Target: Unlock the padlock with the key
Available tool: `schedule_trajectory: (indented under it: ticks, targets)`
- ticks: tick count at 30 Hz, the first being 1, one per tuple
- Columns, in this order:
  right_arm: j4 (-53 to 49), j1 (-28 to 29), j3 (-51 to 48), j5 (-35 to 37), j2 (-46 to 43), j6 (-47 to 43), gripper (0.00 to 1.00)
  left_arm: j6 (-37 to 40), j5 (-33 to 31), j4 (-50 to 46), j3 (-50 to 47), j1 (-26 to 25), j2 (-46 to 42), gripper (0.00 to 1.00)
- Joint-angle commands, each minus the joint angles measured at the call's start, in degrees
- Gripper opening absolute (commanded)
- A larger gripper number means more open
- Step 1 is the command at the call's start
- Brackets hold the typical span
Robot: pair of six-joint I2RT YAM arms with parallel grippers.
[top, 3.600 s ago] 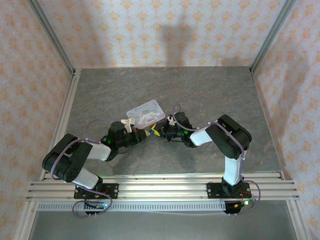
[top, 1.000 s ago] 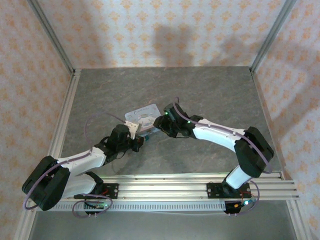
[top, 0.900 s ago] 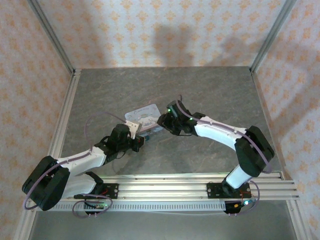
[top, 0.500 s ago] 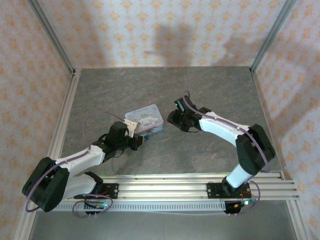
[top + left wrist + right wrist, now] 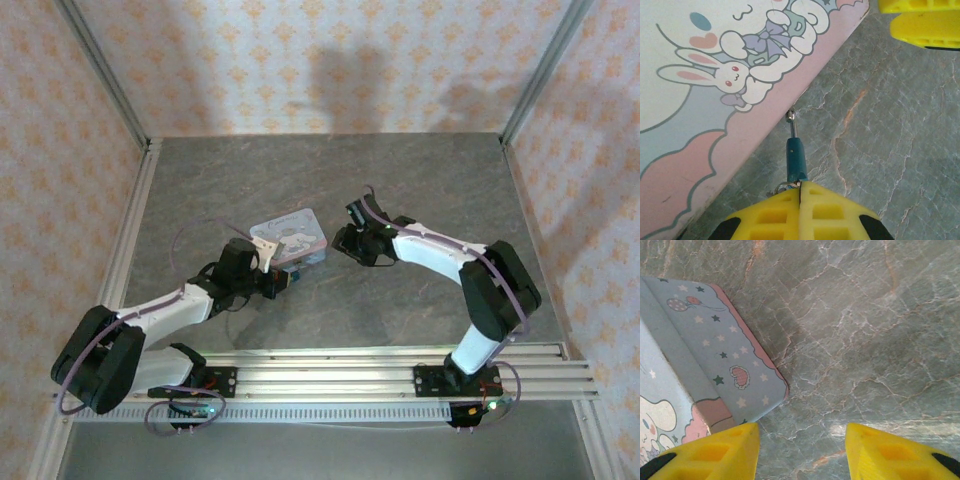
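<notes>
The left gripper is pinched together at the base of the padlock, probably on the hidden key. The padlock hangs from the tin mid-table. The right gripper stands spread beside the tin. Next comes a careful twist.

padlock lower end hidden inside the clamped left end effector, tin cropped by picture edges

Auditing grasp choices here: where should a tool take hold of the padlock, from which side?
Pinch the padlock by its long teal sides, from above: both ends are taken, shackle against the cartoon tin, other end at the left tool.
</notes>
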Motion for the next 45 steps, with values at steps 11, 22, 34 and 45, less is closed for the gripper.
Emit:
schedule_trajectory:
  ticks: [11, 22, 34, 45]
  targets:
    - [4.8, -0.1, -5.0, -1.7, -2.0, 1.9, 0.48, 2.5, 6.1, 2.1, 5.8, 1.2, 5.8, 0.0]
    - [9.6, 4.3, -7.0, -3.1, -1.1, 7.4, 0.45, 2.7, 7.7, 2.4, 7.3, 1.7, 7.8, 0.0]
    - [27.4, 10.2, -12.4, -3.1, 1.8, 22.8, 0.47, 3.6, 7.2, 1.9, 7.4, 1.9, 8.7, 0.0]
    - [35.0, 10.4, -13.6, -3.4, 4.3, 29.4, 0.47, 2.3, 7.2, 5.0, 5.9, 1.9, 9.0, 0.0]
